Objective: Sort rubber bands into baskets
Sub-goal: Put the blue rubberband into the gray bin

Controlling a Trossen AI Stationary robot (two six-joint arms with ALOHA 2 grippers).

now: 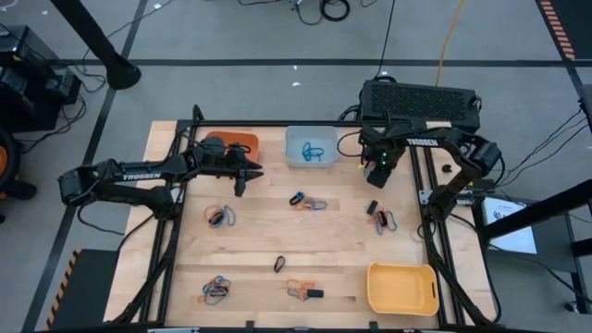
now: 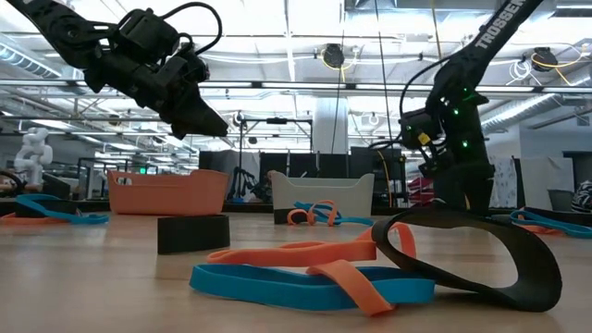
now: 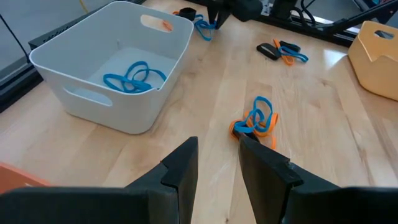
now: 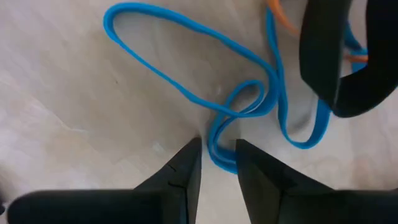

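My right gripper [image 1: 375, 178] points down near the table's far right, low over a tangle of rubber bands. In its wrist view its open fingertips [image 4: 217, 155] stand on either side of a bend of a blue band [image 4: 186, 62]. A black band [image 4: 348, 93] and an orange one [image 4: 283, 15] lie beside it. My left gripper [image 1: 252, 176] hangs open and empty in the air between the orange basket [image 1: 236, 144] and the pale blue-grey basket [image 1: 311, 146], which holds blue bands [image 3: 134, 78]. The yellow basket [image 1: 402, 288] stands at the near right. My right gripper comes from above, pointing down, with one fingertip [image 4: 186, 163] on each side of the blue band's bend [image 4: 217, 134]. The band lies flat on the table. Whether the fingertips touch it I cannot tell.
More band clusters lie on the wooden table: mid-table [image 1: 307, 202], left [image 1: 220, 215], near left [image 1: 215, 291], near middle [image 1: 301, 291] and right [image 1: 381, 217]. A single black band [image 1: 279, 264] lies between them. A black frame rail [image 1: 277, 123] runs along the far edge.
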